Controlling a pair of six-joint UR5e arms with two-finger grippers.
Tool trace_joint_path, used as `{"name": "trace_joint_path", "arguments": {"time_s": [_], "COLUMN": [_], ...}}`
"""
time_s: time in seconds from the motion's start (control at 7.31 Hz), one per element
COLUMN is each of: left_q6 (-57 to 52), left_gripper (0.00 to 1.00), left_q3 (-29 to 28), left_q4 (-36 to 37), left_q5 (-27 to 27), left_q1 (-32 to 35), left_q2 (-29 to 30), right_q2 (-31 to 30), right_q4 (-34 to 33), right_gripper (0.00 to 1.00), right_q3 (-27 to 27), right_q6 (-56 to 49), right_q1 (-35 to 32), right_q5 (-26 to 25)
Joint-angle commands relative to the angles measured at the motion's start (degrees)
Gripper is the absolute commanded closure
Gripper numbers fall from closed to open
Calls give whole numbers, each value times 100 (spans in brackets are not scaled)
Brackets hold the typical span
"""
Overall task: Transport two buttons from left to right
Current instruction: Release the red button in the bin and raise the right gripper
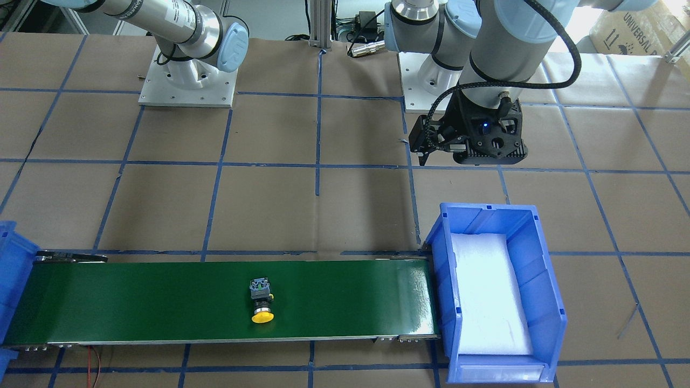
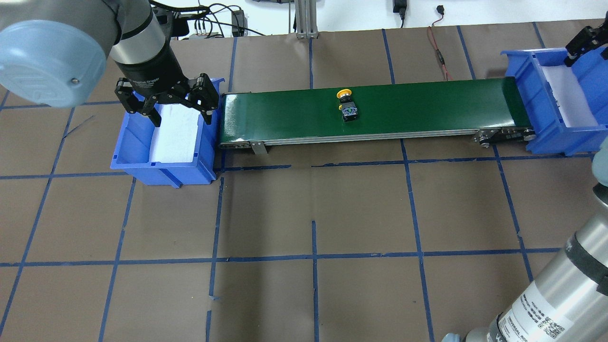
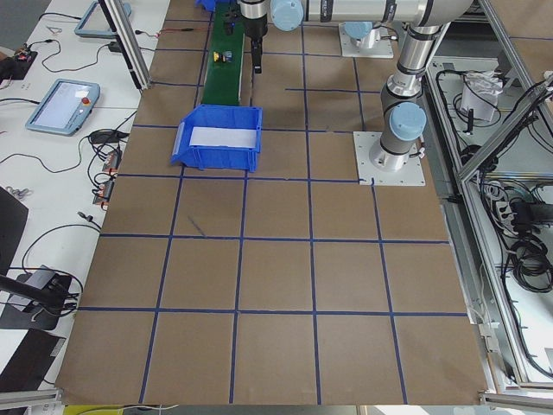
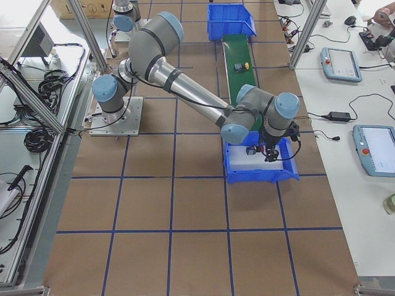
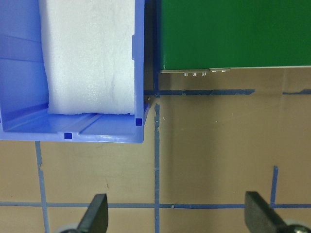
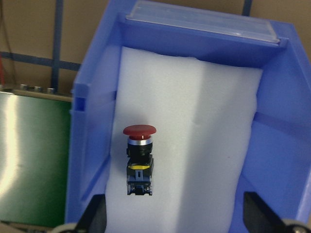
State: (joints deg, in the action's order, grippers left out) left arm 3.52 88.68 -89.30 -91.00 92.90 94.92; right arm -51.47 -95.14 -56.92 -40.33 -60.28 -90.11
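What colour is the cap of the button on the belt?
Yellow cap; front-facing view shows it best.

The bench (image 2: pixel 361 209) is covered in brown paper, divided into squares by blue tape lines (image 2: pixel 361 255). Beside it runs a white side table (image 3: pixel 52 173) carrying tablets (image 3: pixel 65 102) and loose cables (image 3: pixel 105 164). Aluminium frame posts (image 3: pixel 125 43) stand along its edge.
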Motion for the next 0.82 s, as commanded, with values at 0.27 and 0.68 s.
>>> {"name": "trace_joint_path", "arguments": {"time_s": [0.27, 0.68], "left_q6": [0, 0], "left_gripper": [0, 0], "left_q3": [0, 0], "left_q4": [0, 0], "left_q5": [-5, 4], "left_q1": [0, 0], "left_q2": [0, 0], "right_q2": [-434, -469], "right_q4": [840, 954], "right_gripper": [0, 0], "right_q3": [234, 51], "right_q6": [751, 1747], "right_q1": [-1296, -2029], "right_q5": [-59, 19]}}
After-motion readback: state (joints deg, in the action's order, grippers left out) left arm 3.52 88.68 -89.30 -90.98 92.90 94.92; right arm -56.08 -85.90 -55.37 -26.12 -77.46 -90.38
